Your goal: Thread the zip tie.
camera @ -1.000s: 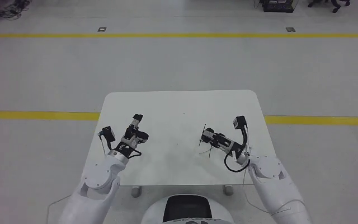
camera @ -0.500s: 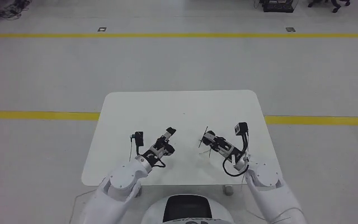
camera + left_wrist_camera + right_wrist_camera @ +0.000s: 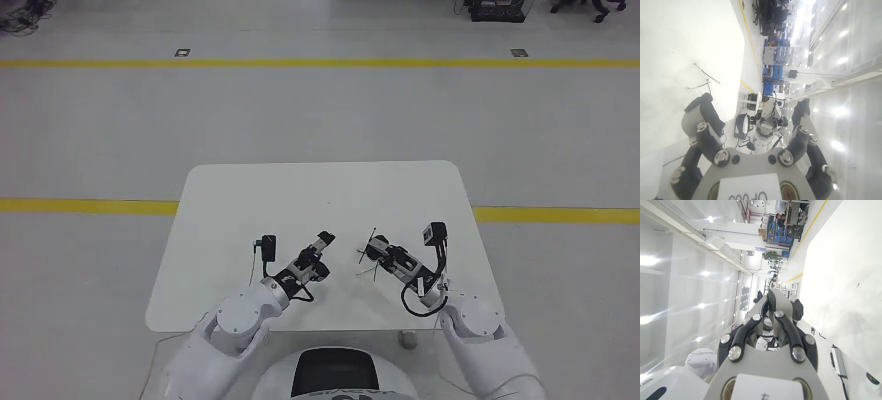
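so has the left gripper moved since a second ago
Yes. In the top view the left gripper has swung away from the table's left edge toward its middle, and is now much nearer the right gripper.

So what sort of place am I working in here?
Probably a large robotics lab or factory hall: there are yellow lines marked on a pale floor, blue equipment racks in the background, and two robot arms over the white table.

White table (black zip ties scattered)
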Controlling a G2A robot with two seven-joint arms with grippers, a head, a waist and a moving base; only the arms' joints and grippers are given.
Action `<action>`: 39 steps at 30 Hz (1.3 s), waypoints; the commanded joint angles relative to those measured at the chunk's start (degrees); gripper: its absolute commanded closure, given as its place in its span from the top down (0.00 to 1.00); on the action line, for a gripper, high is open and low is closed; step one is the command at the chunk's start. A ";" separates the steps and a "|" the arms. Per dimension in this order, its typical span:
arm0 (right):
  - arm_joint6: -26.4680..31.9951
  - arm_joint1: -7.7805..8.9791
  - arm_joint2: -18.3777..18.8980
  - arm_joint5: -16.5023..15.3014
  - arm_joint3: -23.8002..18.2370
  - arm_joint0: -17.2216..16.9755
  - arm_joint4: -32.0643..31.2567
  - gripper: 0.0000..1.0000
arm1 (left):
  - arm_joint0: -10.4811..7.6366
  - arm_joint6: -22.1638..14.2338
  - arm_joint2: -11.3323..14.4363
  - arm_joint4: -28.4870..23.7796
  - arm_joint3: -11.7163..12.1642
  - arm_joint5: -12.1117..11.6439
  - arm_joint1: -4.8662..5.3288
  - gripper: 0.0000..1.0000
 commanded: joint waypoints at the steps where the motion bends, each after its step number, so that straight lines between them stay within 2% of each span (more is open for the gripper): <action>1: -1.12 -0.07 -0.51 -0.04 0.70 0.18 -0.13 0.00 | -0.31 -0.86 1.00 0.84 -0.06 -1.30 -0.05 1.00; 4: -2.28 -0.25 -1.09 -0.04 1.86 0.28 1.46 0.00 | -1.71 -1.47 3.39 1.91 0.81 -3.72 -0.41 1.00; 7: -1.40 -0.44 -1.64 -0.04 3.21 0.23 4.43 0.00 | -3.70 -0.78 6.49 -0.05 2.72 -6.75 -1.30 1.00; 8: -0.80 -0.43 -1.36 -0.04 3.65 0.32 5.12 0.00 | -4.66 -0.42 7.74 -0.61 3.64 -7.12 -1.68 1.00; 18: -0.87 -0.41 -0.80 -0.04 3.60 0.28 5.38 0.00 | -4.66 -0.42 7.74 -0.61 3.64 -7.12 -1.68 1.00; 21: -2.97 -0.47 -1.41 -0.04 3.62 0.36 4.23 0.00 | -4.91 1.52 8.90 5.49 4.13 -8.77 -1.62 1.00; 24: -4.16 -0.59 -1.87 -0.04 3.46 0.20 4.54 0.00 | -5.04 4.84 10.75 12.89 5.18 -12.11 -1.72 1.00; 26: -4.25 -0.67 -1.96 -0.04 3.77 0.13 5.21 0.00 | -5.20 6.95 11.92 15.23 5.85 -13.95 -1.95 1.00; 29: -3.45 -0.72 -2.12 -0.04 4.27 0.33 5.97 0.00 | -5.70 8.50 12.43 15.59 6.63 -15.51 -2.19 1.00; 36: -3.45 -0.72 -2.12 -0.04 4.27 0.33 5.97 0.00 | -5.70 8.50 12.43 15.59 6.63 -15.51 -2.19 1.00; 39: -4.47 -0.78 -2.65 -0.04 4.12 0.40 5.75 0.00 | -5.43 9.11 12.59 12.78 7.03 -16.96 -2.40 1.00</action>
